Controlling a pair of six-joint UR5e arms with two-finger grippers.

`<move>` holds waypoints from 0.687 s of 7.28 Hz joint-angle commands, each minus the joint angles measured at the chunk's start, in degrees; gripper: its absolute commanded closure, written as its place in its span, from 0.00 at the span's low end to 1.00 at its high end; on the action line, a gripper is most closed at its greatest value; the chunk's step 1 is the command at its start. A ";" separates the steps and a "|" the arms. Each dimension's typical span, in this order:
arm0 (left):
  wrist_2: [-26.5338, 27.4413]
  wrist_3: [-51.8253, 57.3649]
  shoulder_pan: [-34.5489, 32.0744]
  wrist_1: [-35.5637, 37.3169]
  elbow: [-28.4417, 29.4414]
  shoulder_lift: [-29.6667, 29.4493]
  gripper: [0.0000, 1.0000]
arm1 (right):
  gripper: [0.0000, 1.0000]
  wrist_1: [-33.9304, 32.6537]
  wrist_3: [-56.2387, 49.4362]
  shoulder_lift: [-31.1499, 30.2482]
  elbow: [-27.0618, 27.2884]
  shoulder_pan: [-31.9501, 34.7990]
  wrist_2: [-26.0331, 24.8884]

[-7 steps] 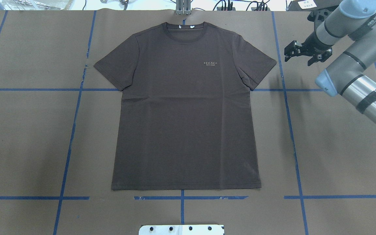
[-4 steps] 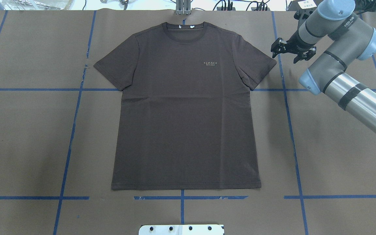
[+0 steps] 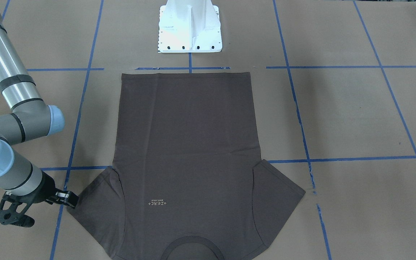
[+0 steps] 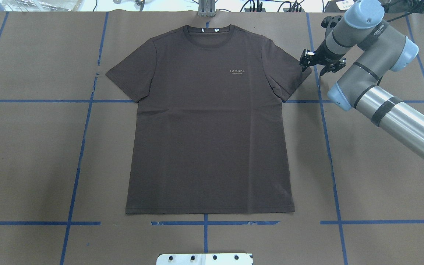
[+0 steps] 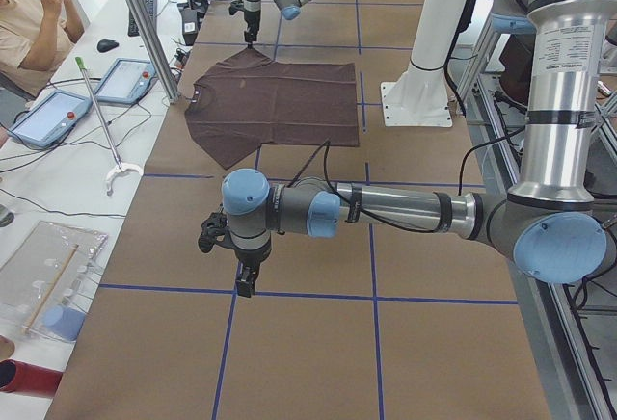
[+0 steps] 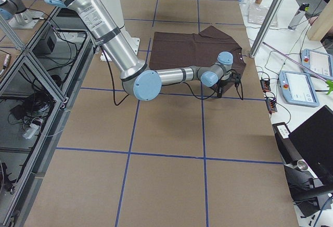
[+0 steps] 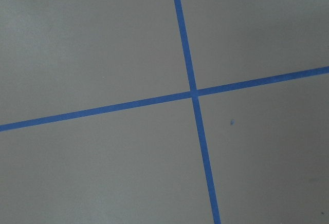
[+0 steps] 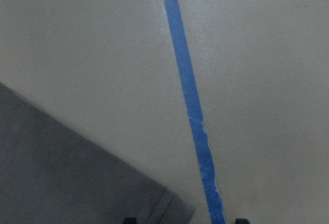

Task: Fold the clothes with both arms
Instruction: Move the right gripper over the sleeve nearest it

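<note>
Right tool (image 4: 315,63) first, in the overhead view: a second ago it hung well off to the side of the T-shirt (image 4: 208,121), and now it has slid in until it sits right at the tip of the nearer sleeve (image 4: 289,70). Its fingers look spread. The T-shirt itself hasn't budged; it lies flat and face up on the table (image 4: 31,147), collar away from the robot.

From the front-facing camera, that tool is down low, just beside the sleeve's outer corner. I can't say whether it touches the cloth.

Its own wrist camera settles the spacing: two fingertips (image 8: 129,220) poke in at the bottom edge, wide apart, with the sleeve's hem corner and a blue tape line (image 8: 190,106) in the gap between them. Nothing is pinched yet.

Seen from the left end, the left tool (image 5: 246,280) hangs over bare table, well apart from the T-shirt; whether it's spread or closed I cannot tell. Its wrist camera shows only crossed tape.

So folding looks barely begun: one arm lined up for a sleeve grasp, the other not yet near.
</note>
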 commanded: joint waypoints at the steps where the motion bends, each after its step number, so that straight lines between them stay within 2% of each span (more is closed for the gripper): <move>1: 0.00 0.00 0.00 0.00 0.03 0.00 0.00 | 0.40 -0.04 0.01 1.27 -1.82 -0.49 -1.34; 2: 0.00 0.09 0.00 0.00 0.11 0.00 0.00 | 0.51 0.05 0.01 1.27 -1.91 -0.49 -1.34; 3: 0.00 0.09 0.00 0.00 0.03 0.00 0.00 | 0.69 0.05 0.01 1.27 -1.91 -0.49 -1.34; 4: 0.00 0.09 0.00 0.00 0.11 0.00 0.00 | 1.00 0.05 0.10 1.36 -1.91 -0.49 -1.34; 5: 0.00 0.09 0.00 0.00 0.03 0.00 0.00 | 1.00 -0.04 0.18 1.88 -1.91 -0.40 -1.34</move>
